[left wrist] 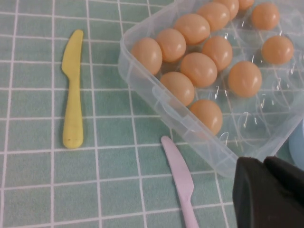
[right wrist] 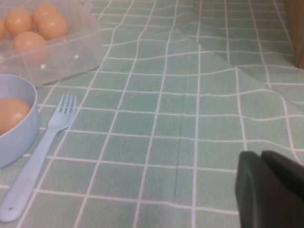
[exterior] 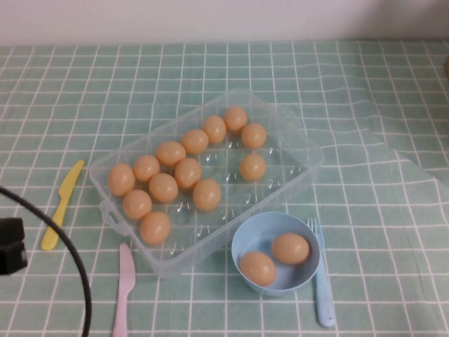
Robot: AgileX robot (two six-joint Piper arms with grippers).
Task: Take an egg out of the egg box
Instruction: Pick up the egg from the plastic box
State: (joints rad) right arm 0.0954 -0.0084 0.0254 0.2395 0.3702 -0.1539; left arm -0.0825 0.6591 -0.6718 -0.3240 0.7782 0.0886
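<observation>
While two eggs sit in the bowl beside the egg box, we move left gripper and keep right gripper still (both look closed), another egg left to take

Tan-orange eggs, clear egg box, light-blue bowl, green-checked tablecloth, yellow knife

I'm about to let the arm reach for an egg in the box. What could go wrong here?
Eggs sit packed touching in the egg box, so fingers may knock neighbours. The light clear box may slide. The left gripper, high above the table by the yellow knife, could snag the box; the right gripper is off over bare cloth.
</observation>
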